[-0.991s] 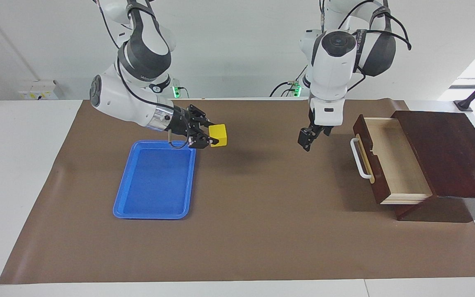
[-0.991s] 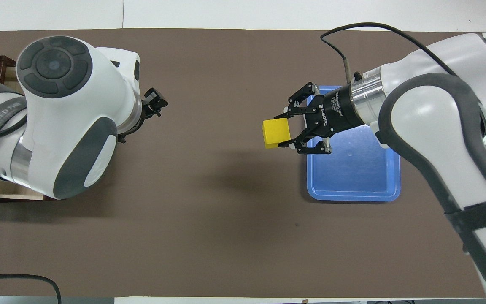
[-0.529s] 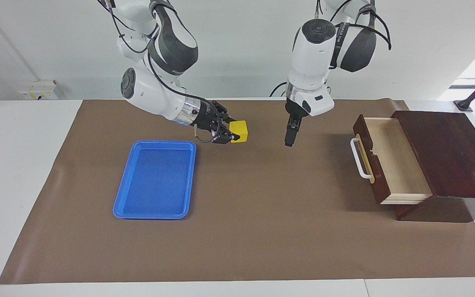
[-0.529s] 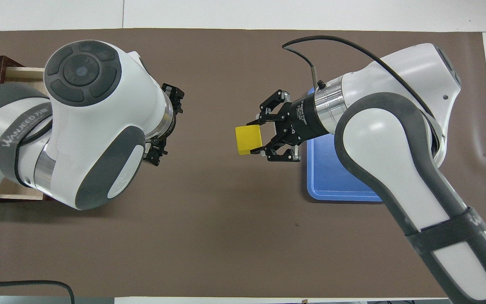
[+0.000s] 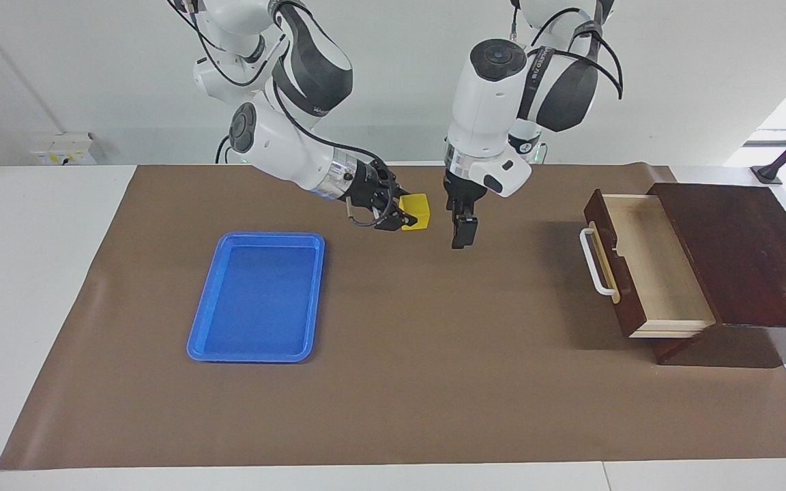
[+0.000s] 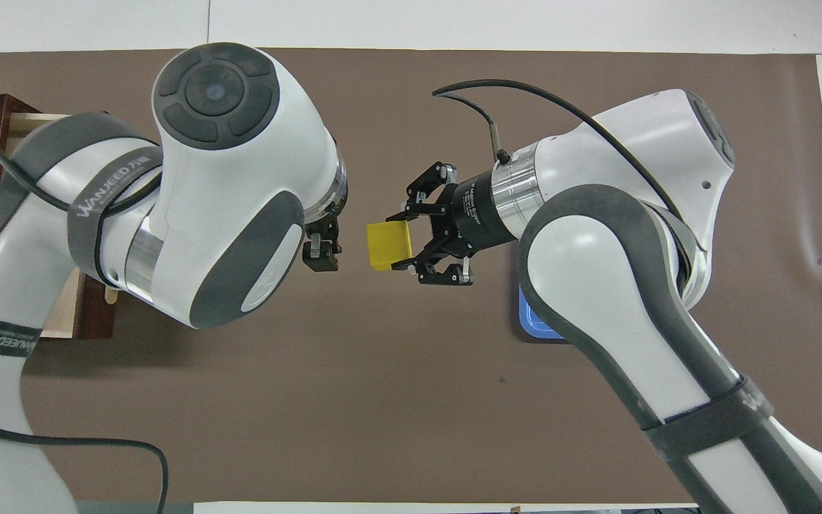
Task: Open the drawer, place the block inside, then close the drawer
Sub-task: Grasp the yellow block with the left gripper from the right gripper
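Over the middle of the brown mat, my right gripper (image 5: 408,217) (image 6: 402,243) is shut on the small yellow block (image 5: 416,211) (image 6: 387,244) and holds it up in the air, fingers pointing sideways toward the left arm. My left gripper (image 5: 462,234) (image 6: 321,251) hangs open with nothing in it, fingers down, a short gap from the block. The dark wooden drawer (image 5: 649,262) stands pulled out of its box (image 5: 741,249) at the left arm's end of the table, white handle (image 5: 593,263) toward the middle, pale inside bare. In the overhead view the left arm covers most of the drawer (image 6: 31,126).
A flat blue tray (image 5: 256,236) with nothing in it lies on the mat toward the right arm's end; only its corner (image 6: 536,325) shows from overhead. The brown mat (image 5: 434,382) covers most of the white table.
My right gripper carried the block from beside the blue tray toward the middle of the mat. My left gripper swung away from the drawer and came close to the block.
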{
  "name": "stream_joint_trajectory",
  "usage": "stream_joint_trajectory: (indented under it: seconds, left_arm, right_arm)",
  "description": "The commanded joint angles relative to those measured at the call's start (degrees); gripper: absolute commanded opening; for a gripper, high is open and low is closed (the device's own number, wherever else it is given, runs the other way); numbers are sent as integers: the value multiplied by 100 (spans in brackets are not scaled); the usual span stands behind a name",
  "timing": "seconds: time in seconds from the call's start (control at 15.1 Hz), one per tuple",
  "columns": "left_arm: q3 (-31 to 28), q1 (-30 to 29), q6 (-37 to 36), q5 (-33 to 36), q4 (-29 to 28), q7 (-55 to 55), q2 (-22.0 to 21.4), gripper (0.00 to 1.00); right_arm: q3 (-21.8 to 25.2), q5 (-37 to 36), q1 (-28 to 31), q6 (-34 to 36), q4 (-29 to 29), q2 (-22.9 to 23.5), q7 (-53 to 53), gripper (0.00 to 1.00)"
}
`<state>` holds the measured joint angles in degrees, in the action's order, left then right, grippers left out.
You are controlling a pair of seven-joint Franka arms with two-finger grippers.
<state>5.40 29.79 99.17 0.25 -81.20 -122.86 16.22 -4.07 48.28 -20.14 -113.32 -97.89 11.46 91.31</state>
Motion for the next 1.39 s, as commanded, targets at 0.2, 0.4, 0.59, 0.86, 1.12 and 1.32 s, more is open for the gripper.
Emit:
stream_joint_trajectory:
  seconds: [0.2, 0.4, 0.59, 0.86, 1.12, 1.32]
  left_arm:
    - [-83, 114, -469, -289, 263, -519, 145, 100]
    - [-83, 229, -416, -298, 228, -696, 127, 100]
    - [-83, 316, -416, -333, 228, -749, 118, 100]
    - [-83, 387, -407, -333, 228, -871, 110, 100]
    - [-83, 457, -407, -333, 228, -916, 109, 99]
    - [-83, 492, -407, -333, 228, -924, 109, 86]
  right_arm:
    - [-6, -47, 10, -155, 121, 67, 255, 0]
    - [-6, -29, 10, -155, 121, 67, 256, 0]
    - [-6, -29, 10, -147, 174, 76, 256, 0]
    - [-6, -29, 19, -129, 200, 85, 256, 0]
    - [-6, -47, 19, -129, 200, 85, 256, 0]
    - [-6, -47, 19, -120, 200, 85, 256, 0]
